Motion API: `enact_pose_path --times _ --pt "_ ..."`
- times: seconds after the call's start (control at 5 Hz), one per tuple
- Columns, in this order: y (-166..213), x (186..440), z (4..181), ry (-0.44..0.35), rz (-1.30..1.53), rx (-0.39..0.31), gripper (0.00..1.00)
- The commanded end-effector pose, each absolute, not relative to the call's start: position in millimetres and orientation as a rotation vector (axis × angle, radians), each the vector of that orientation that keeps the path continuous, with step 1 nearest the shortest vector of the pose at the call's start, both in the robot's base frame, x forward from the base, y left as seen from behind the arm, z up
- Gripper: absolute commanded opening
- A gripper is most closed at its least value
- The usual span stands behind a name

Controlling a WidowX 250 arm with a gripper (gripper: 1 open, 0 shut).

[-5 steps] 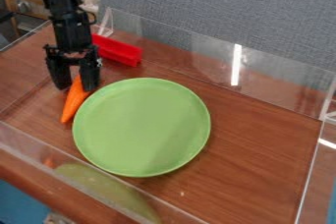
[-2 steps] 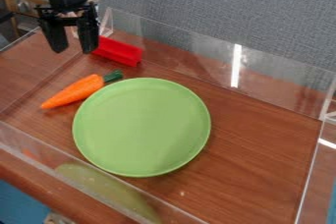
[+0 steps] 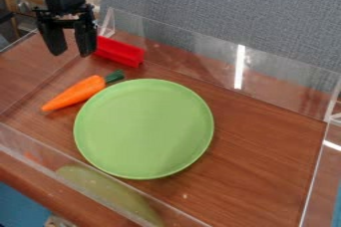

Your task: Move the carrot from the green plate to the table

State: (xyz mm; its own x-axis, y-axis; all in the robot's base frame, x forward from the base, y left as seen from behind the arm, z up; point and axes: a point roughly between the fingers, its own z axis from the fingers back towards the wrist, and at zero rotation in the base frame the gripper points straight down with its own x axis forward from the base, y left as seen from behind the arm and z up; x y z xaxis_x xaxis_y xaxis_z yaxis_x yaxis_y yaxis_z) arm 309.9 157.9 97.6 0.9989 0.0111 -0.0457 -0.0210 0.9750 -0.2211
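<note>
The carrot (image 3: 76,92) lies on the table (image 3: 253,121), just left of the green plate (image 3: 144,126), with its dark green stem tip pointing up-right toward the plate's rim. The plate itself holds nothing. My gripper (image 3: 67,42) hangs above and behind the carrot, pointing down, open, with nothing between its black fingers. It is clear of the carrot.
A red rectangular block (image 3: 119,50) lies right of the gripper near the back acrylic wall (image 3: 213,47). Low clear walls edge the table on all sides. A pale curved reflection of the plate shows in the front wall.
The gripper has risen from the carrot, leaving it on the table, where it now lies flatter and further left. Since half a second ago the gripper has moved slightly left.
</note>
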Motion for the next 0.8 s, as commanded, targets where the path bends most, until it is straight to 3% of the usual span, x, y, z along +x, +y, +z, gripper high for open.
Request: enact_pose_path --times 0.0,0.4,0.6 --pt "158 309 125.3 -0.039 -0.041 -0.180 1.00" --pt "169 292 135.8 -0.068 -0.138 -0.182 1.00" --pt "178 291 125.5 -0.070 -0.134 -0.181 0.00"
